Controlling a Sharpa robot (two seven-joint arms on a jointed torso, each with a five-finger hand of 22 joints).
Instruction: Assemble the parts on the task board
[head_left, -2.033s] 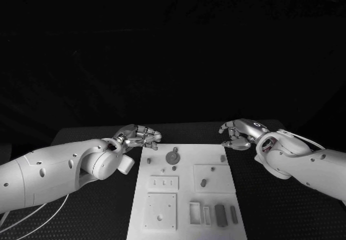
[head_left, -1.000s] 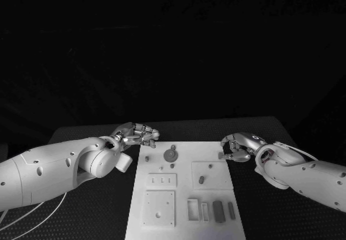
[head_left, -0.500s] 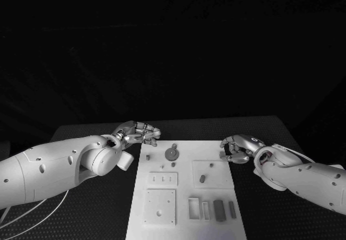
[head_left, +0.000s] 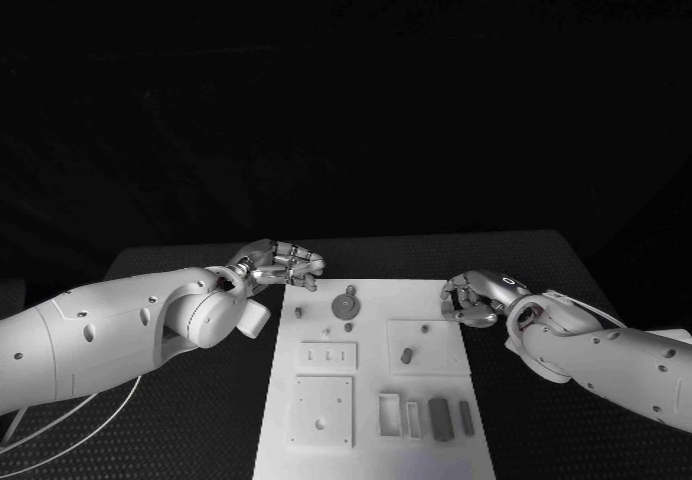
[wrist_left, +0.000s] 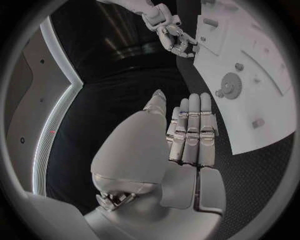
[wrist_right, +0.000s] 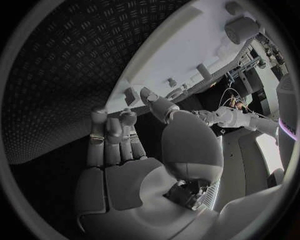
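Right hand has come down to the far right edge of the task board, fingers curled, holding nothing. Left hand stays at far left corner, curled, empty. Parts lie on board, mid tabletop.

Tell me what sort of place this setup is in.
Most likely a robotics lab or test bench. A white task board with small parts lies on a black table with a dark backdrop behind, and the left hand and right hand hover at the board's far corners.
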